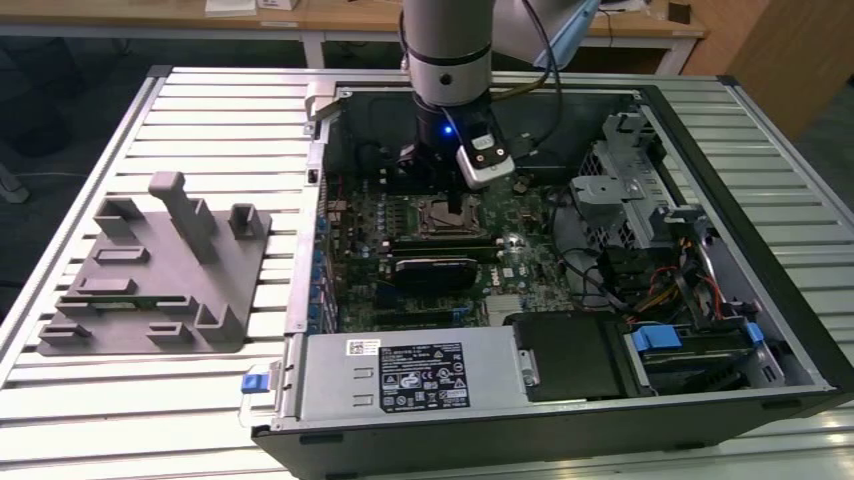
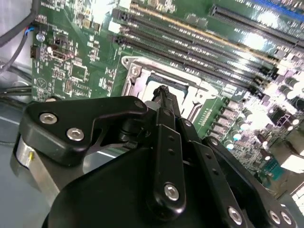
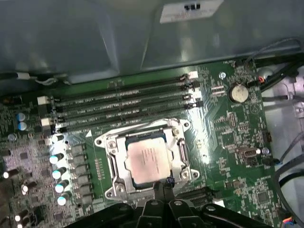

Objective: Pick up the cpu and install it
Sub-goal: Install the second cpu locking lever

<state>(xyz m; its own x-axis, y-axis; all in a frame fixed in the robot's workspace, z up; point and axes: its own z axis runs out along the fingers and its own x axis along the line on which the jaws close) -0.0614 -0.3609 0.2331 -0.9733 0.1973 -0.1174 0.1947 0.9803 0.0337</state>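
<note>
My worry from here is the chip itself: the cpu (image 3: 148, 160) looks to be lying in the socket (image 3: 145, 159) on the motherboard (image 3: 223, 142), inside the metal frame, and I judge any sideways nudge from the arm could skew it on the contacts beneath. If it is not sitting square, pressing down would be worse than doing nothing.

In the exterior view, working from that view's left, the grey tray (image 1: 147, 275) sits on the slatted table (image 1: 107, 400), well apart from the open computer case (image 1: 561, 400). The gripper (image 1: 461, 205) hangs inside the case over the socket region.

In the first wrist view the fingertips (image 3: 164, 183) appear pressed together, holding nothing, and they sit just beside the cpu's near edge, at the socket frame. I cannot tell whether they touch the frame. The cpu's pale top is fully exposed, not between the fingers. The memory slots (image 3: 123, 104) run along the socket's far side.

In the second wrist view the fingers (image 2: 164, 95) point down into the socket opening.
</note>
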